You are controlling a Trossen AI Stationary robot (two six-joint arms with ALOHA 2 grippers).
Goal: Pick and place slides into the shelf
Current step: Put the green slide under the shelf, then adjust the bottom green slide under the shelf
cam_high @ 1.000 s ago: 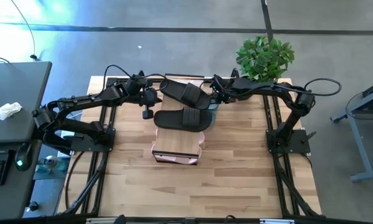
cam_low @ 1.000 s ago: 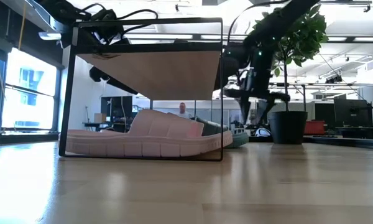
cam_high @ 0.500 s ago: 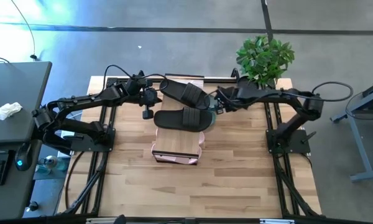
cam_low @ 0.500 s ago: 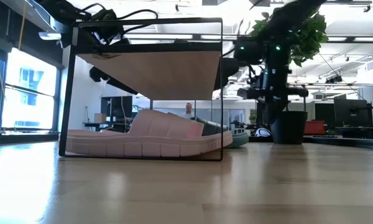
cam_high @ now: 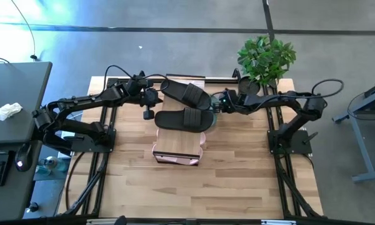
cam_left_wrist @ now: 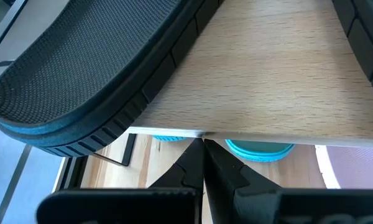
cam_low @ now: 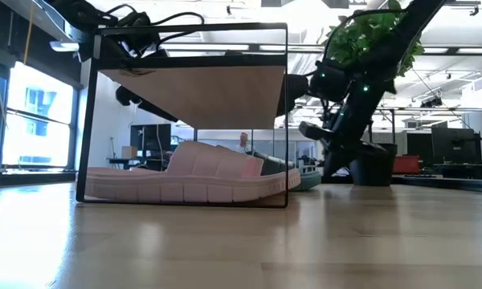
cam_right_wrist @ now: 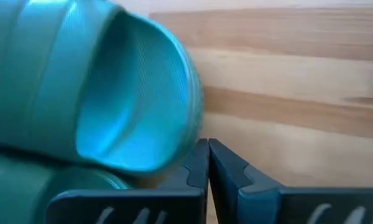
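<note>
Right wrist view: green slide [cam_right_wrist: 93,93] lies just beside closed right gripper [cam_right_wrist: 208,163].

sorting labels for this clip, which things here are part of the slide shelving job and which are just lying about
Part of the job:
black slides on the shelf top
pink slide under the shelf
green slide by the right gripper
shelf
left gripper at the shelf's edge

Just lying about:
potted plant
white cloth on the side desk

Two matte black jointed arms on black bases, black cables looping along them; green lights glow on the right arm; each claw, left claw [cam_left_wrist: 203,163] and right claw [cam_right_wrist: 208,165], has dark angular fingers
</note>
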